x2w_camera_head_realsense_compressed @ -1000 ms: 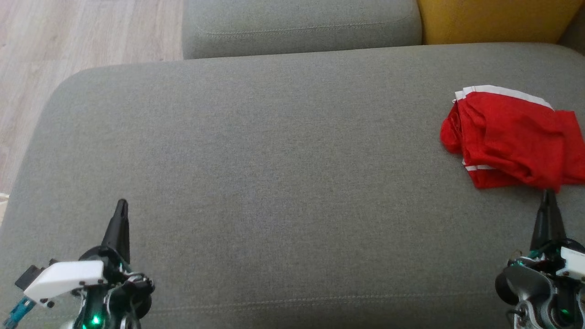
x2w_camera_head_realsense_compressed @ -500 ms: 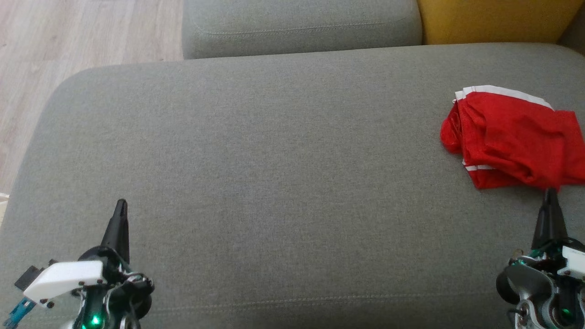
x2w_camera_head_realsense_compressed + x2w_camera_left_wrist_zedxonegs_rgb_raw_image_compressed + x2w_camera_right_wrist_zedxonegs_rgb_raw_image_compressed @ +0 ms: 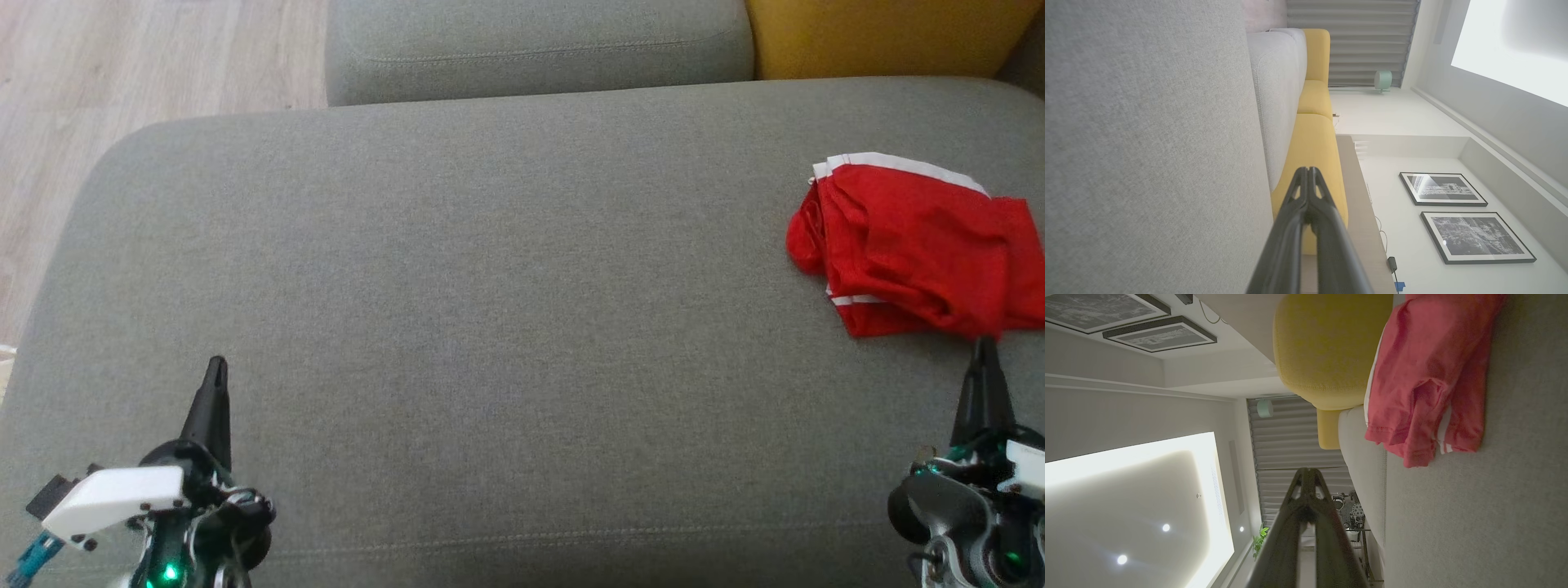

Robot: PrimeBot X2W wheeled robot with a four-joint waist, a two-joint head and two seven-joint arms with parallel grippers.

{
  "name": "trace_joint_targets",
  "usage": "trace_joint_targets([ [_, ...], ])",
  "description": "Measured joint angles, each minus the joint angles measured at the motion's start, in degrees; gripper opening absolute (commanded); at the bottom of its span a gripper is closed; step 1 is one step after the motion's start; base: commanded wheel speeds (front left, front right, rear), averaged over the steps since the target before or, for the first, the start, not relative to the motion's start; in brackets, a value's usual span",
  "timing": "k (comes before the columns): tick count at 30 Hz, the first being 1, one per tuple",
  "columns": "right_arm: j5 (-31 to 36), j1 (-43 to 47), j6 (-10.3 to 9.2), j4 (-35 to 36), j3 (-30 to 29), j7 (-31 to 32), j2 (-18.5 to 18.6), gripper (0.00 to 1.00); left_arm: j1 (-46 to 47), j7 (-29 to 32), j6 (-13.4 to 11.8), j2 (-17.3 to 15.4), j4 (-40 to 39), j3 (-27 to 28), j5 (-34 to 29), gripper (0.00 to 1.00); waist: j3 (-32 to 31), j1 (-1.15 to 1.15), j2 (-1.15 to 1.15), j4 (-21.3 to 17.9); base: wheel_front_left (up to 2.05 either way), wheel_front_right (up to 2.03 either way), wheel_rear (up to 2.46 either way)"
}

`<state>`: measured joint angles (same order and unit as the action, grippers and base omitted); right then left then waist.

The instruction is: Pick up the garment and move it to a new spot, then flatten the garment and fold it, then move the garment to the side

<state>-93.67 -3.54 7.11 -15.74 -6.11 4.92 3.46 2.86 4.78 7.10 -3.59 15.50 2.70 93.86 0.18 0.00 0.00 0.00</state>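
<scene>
The right gripper (image 3: 984, 347) is pointing forward with its two fingers pressed together, holding nothing. Its tip is sitting right at the near edge of the garment (image 3: 914, 249); whether it is touching the cloth I cannot tell. The garment, red with white trim, is lying crumpled and partly folded over itself straight ahead of this gripper, resting on the grey sofa seat (image 3: 490, 269). In the right wrist view the cloth is showing beyond and to one side of the fingertips, with a yellow cushion (image 3: 1331, 347) rising behind it.

The left gripper (image 3: 216, 367) is likewise closed tight, its fingers meeting at the tip and gripping nothing. It is hovering over the seat, well apart from the garment, which is lying far off to its right. Ahead of it a second grey cushion (image 3: 531, 49) is butting against the seat, and wooden floor (image 3: 122, 73) is showing further to its left. In the left wrist view two framed pictures (image 3: 1443, 188) are hanging on a pale wall beyond the fingers.
</scene>
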Motion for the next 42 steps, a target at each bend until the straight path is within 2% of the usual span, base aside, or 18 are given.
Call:
trace_joint_targets([
  [42,0.52,-0.01,0.00,-0.02,-0.74,0.52,-0.23,0.00,0.16,0.67,0.00,0.42,0.03,0.70,-0.42,0.00,0.00,0.00,0.00,0.00,0.00,0.00,0.00],
])
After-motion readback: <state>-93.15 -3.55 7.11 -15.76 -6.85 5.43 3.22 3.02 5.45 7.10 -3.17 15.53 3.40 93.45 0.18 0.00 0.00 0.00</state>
